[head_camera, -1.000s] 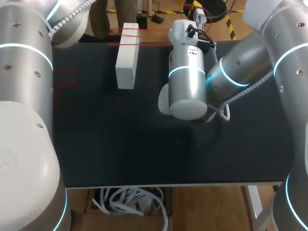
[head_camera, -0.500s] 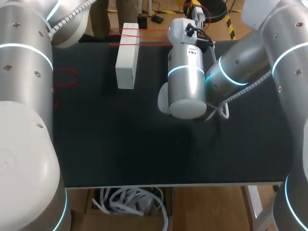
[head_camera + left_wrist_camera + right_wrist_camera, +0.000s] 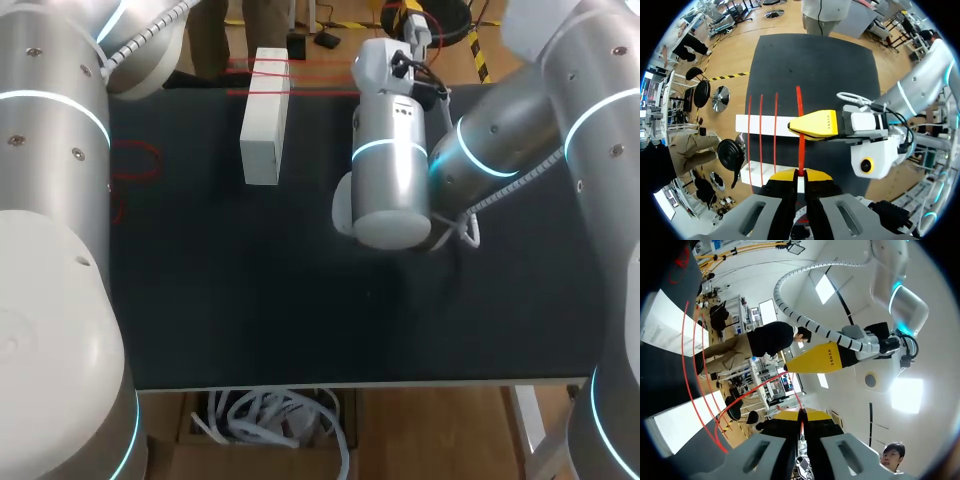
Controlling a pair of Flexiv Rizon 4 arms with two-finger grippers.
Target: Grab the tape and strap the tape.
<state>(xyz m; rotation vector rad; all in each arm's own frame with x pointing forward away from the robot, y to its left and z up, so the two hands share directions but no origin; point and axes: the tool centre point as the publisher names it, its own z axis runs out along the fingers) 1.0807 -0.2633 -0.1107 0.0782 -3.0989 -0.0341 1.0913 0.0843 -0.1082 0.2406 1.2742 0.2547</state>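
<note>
Your red tape (image 3: 801, 150) runs in a straight line ahead of your left gripper (image 3: 800, 172), whose yellow tips are pinched together on it. Your right gripper (image 3: 801, 416) is likewise clamped on a strand. More red bands cross the white box (image 3: 265, 115), which lies lengthwise away from you near the black table's (image 3: 300, 300) far edge.

White box (image 3: 264, 115) lies lengthwise on black table (image 3: 280, 300), toward its far edge. Red tape (image 3: 262, 70) crosses box's far end in several strands, running on to box's right. R arm (image 3: 390, 160) stands right of box, near but apart. L arm (image 3: 50, 200) fills area left of box. Red loop (image 3: 135, 160) lies on table left of box.
</note>
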